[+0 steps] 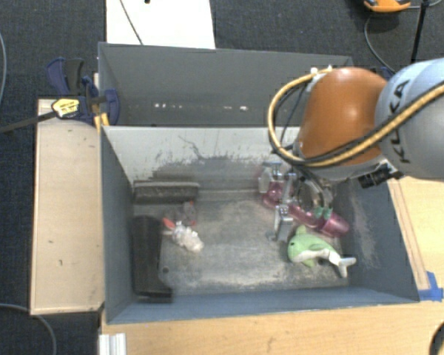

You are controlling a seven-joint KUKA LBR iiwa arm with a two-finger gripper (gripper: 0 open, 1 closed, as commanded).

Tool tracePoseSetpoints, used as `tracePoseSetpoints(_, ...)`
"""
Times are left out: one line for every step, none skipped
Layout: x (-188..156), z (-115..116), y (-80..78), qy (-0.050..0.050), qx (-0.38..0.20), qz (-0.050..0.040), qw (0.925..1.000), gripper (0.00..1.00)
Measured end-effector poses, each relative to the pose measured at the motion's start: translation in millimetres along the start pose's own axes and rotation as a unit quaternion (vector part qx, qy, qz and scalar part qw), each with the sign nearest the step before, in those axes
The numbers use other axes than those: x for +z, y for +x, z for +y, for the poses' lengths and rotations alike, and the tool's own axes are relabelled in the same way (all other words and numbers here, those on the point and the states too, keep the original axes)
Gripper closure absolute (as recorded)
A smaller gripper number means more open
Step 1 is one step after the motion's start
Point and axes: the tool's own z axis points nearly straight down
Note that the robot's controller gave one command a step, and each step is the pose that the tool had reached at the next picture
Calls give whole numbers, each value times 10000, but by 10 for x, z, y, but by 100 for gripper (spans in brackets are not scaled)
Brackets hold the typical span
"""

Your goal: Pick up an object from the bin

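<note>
Light wooden boards lie left, right and in front of the grey metal bin [229, 87], and I reach into it from the right. Nearest, close to the front wall on the right side, lies a green-and-white toy animal [308, 247] with a white tail. Just behind it, touching it or almost, a purple elongated thing [322, 219] with a green end lies slantwise. My jaws hang low over the left end of this purple thing, just beside the toy. Whether they are open or closed I cannot tell, and I see nothing clearly gripped. Above them is my orange wrist cover [340, 113] with its cables.

I judge the step in hand to be the placing for a grasp. To do it well, I should choose one of these two things, centre on it, and close only when the other cannot be caught too, because they lie so close together.

Further left, well apart, are a small clear thing with some red [185, 237], a black block [146, 257] along the left wall, and a dark grey bar [166, 191] at the foot of the back wall. The bin's bottom is scratched and dusty, so hard things may slide on it.
</note>
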Motion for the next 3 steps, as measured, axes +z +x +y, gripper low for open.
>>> tracePoseSetpoints(226,-267,119,26,-2,-38,10000,0)
tracePoseSetpoints(819,-458,205,-1,41,-37,10000,0)
tracePoseSetpoints(848,-946,-26,-10,-243,57,9997,0)
